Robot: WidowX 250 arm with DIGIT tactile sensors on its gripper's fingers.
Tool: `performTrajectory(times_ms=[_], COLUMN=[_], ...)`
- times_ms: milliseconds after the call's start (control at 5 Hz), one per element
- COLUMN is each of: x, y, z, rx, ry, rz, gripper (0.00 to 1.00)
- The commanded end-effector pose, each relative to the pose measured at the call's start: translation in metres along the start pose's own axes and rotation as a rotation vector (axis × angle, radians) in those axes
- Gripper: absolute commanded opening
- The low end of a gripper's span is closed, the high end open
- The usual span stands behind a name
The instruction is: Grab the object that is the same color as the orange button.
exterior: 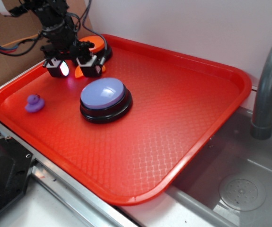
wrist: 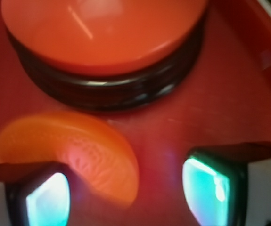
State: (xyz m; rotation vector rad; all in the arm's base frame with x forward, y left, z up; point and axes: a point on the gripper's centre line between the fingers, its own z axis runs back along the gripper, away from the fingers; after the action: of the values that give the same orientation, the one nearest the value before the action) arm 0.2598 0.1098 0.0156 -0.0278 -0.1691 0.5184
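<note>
The pincer [exterior: 75,68] hung low over the far left corner of the red tray [exterior: 188,118], its two pads spread apart and clamped on nothing. The orange crescent toy [exterior: 80,72] lay on the tray floor partly under one pad; in the wrist view the orange crescent toy [wrist: 74,150] sat nearer one pad, overlapped by it at one end, while the other pad [wrist: 210,188] stood clear of it with bare tray between. Just behind the toy stood the orange button [exterior: 94,43] on its black base, close to the tray's raised back rim; the gap between toy and button [wrist: 107,37] was narrow, so little room was left on that side.

Toward the viewer the tray opened out. The lavender button [exterior: 105,97] sat near the pincer but apart from it, and the purple duck [exterior: 34,103] stood alone near the left rim. The right half of the tray lay bare up to its rim, beyond which a grey sink [exterior: 240,189] and a faucet [exterior: 268,90] stood.

The arm hid much of the orange button in the exterior view, and only a sliver of the toy showed there. The wrist view was blurred, and whether the pads touched the tray floor could not be told.
</note>
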Motion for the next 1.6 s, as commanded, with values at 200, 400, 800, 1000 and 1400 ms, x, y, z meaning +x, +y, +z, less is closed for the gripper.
performTrajectory(times_ms=[200,400,800,1000,1400], x=[0.008,0.008,0.005,-0.001,-0.023], y=[0.000,0.001,-0.006,-0.021,-0.064], z=[0.000,-0.001,0.015,0.041,0.086], rx=[-0.008,-0.015,0.011,-0.014,0.000], ry=[-0.034,-0.030,-0.033,-0.044,0.047], rz=[0.012,0.015,0.007,-0.050,-0.250], gripper=[0.00,0.00,0.00,0.00,0.00])
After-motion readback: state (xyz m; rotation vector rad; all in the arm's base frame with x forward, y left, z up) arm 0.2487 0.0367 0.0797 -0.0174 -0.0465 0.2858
